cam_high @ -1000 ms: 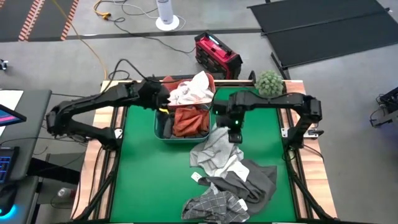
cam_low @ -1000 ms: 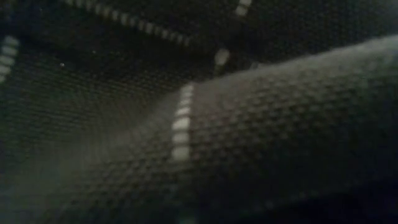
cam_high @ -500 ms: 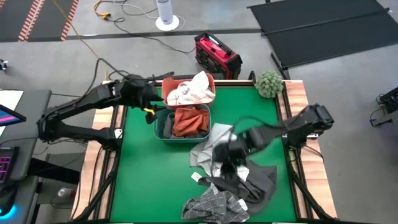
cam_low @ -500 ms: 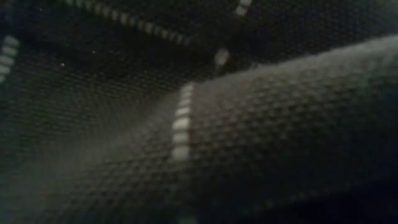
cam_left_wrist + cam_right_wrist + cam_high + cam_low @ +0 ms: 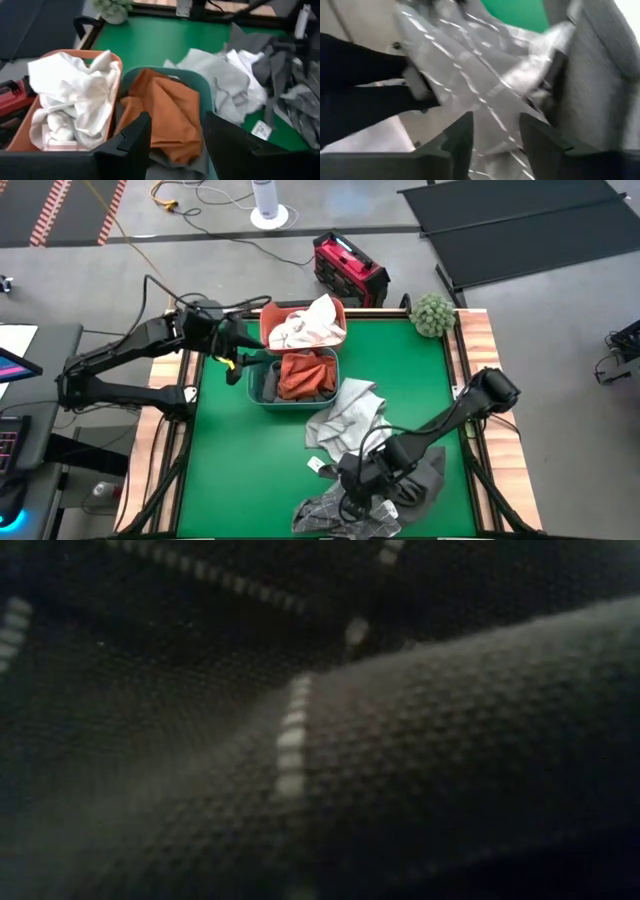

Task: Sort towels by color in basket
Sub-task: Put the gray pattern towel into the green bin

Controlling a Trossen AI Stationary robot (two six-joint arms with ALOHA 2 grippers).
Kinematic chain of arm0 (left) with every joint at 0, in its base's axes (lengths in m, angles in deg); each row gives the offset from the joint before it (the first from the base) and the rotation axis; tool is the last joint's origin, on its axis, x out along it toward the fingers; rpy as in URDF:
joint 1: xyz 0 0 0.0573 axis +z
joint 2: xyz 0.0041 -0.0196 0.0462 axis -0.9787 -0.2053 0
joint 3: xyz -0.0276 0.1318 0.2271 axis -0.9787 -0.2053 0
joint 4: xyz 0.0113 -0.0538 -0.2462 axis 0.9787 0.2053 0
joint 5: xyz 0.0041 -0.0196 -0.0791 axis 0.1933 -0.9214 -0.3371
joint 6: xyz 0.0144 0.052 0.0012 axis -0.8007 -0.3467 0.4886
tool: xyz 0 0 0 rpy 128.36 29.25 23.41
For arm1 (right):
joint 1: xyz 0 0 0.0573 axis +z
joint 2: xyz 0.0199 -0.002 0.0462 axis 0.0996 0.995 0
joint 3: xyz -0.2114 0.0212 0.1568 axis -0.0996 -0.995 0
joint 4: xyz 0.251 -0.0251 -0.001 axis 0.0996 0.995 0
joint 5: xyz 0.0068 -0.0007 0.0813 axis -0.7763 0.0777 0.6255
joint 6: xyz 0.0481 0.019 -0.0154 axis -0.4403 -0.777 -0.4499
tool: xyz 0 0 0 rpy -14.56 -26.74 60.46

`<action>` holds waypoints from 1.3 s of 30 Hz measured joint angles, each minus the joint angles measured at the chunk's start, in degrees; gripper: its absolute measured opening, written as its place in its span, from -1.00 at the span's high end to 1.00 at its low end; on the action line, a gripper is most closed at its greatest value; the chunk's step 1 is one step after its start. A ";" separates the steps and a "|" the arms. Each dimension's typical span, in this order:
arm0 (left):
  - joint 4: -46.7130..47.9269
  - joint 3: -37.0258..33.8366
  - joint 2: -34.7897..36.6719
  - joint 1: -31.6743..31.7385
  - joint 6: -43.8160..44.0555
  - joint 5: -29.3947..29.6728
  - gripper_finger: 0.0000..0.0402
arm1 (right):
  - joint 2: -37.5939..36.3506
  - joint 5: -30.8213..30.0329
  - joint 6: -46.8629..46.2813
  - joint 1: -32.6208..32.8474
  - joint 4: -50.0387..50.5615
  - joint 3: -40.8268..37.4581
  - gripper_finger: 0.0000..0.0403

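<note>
While the orange basket (image 5: 340,313) holds white towels (image 5: 308,326), the teal tub (image 5: 262,388) seemingly holds rust-orange towels (image 5: 306,374).

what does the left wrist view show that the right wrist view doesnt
Only the left wrist view shows the orange basket holding the white towel, the teal basket holding the rust-orange towel, the light grey towel lying beside it, and the green potted plant at the far table edge. Only the right wrist view shows the grey-checked towel close up, directly ahead of the open right gripper. Both share the green table and the heap of grey towels.
</note>
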 joint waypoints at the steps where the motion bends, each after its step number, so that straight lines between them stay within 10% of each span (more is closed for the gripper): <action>1: 0.77 0.00 0.00 -0.25 -0.50 -0.02 0.17 | 0.04 -0.02 -0.17 0.02 0.71 -0.02 -0.01; 15: 7.37 0.00 -0.04 -0.81 -2.64 0.20 0.17 | 9.44 0.01 16.30 -0.67 -3.34 0.02 -0.17; 22: 8.97 0.00 0.22 -0.79 -5.37 1.67 0.17 | 10.82 2.67 17.00 -0.83 -1.44 0.02 0.68; 30: 6.95 0.00 0.09 -0.44 -4.40 -1.07 0.17 | 3.06 2.00 18.95 -5.02 -0.89 -0.02 0.82; 39: -3.05 0.00 4.17 1.65 1.34 -4.11 0.17 | -15.08 -13.72 32.78 -14.22 -14.49 -0.03 0.86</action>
